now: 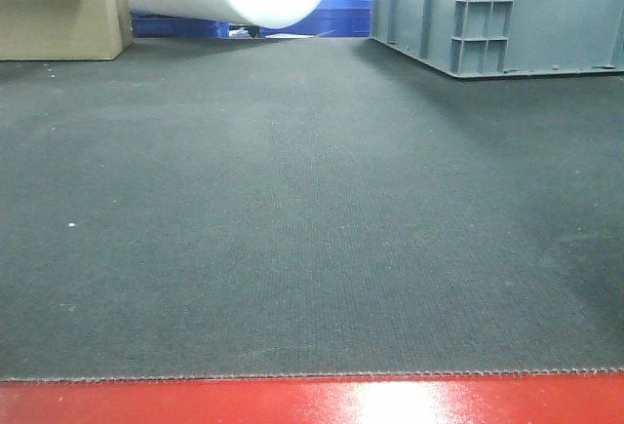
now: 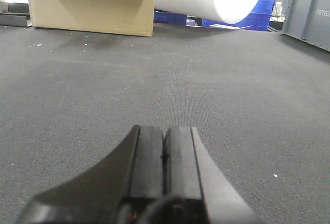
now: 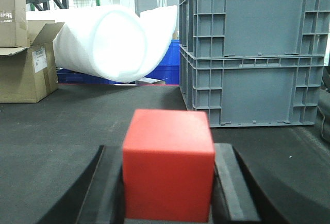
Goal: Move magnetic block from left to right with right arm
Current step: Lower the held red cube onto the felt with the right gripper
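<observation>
Dark mat (image 1: 292, 210) underfoot, red edge (image 1: 312, 402) at 6 o'clock. Block (image 3: 168, 165) clamped between right gripper (image 3: 170, 193) fingers (image 3: 108, 188), raised off mat. Grey crates (image 3: 252, 54) at 1 o'clock, white roll (image 3: 108, 44) at 11, cardboard box (image 3: 23, 59) at 9. Left gripper (image 2: 165, 154) fingers pressed together, holding nothing.

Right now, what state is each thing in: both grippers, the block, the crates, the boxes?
Right gripper: shut on the magnetic block.
Magnetic block: held between the fingers, upright.
Left gripper: shut, empty.
Grey crates: stacked two high.
Cardboard box: flap open.
Foam roll: lying on its side.
</observation>
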Robot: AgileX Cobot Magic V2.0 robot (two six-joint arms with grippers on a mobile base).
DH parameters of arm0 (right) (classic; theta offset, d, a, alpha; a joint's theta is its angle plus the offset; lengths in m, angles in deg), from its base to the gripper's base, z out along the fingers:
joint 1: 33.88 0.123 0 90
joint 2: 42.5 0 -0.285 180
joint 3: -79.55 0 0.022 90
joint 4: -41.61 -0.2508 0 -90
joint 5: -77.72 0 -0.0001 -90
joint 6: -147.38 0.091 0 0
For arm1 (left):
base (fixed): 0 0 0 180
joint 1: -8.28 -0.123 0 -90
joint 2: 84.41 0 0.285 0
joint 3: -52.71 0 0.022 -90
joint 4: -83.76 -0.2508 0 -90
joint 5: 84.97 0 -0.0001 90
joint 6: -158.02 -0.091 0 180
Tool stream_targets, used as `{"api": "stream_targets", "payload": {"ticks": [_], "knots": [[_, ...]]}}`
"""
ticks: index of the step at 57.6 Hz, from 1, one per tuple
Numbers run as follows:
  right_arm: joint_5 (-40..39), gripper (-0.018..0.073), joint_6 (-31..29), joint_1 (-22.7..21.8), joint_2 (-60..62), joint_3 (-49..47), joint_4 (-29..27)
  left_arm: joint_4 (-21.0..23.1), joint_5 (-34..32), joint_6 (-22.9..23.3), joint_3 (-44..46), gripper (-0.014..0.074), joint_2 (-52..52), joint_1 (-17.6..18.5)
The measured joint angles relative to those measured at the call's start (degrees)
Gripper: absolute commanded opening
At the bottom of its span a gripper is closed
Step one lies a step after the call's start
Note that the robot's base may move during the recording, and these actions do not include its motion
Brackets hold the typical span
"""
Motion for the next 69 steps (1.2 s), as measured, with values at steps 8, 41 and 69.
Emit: {"api": "stream_targets", "payload": {"ticks": [8, 41, 69], "knots": [[-0.24, 0.0314, 0.0, 0.0, 0.0, 0.0, 0.0, 0.0, 0.0, 0.0, 0.0, -0.0126, 0.0, 0.0], [6.57, 0.0314, 0.87, 0.21, -24.08, -7.05, 0.55, 0.0, 0.0, 0.0, 0.0, -0.0126, 0.0, 0.0], [33.97, 0.0314, 20.75, 18.48, -64.01, -32.85, 8.15, 0.0, 0.0, 0.0, 0.0, -0.0126, 0.0, 0.0]]}}
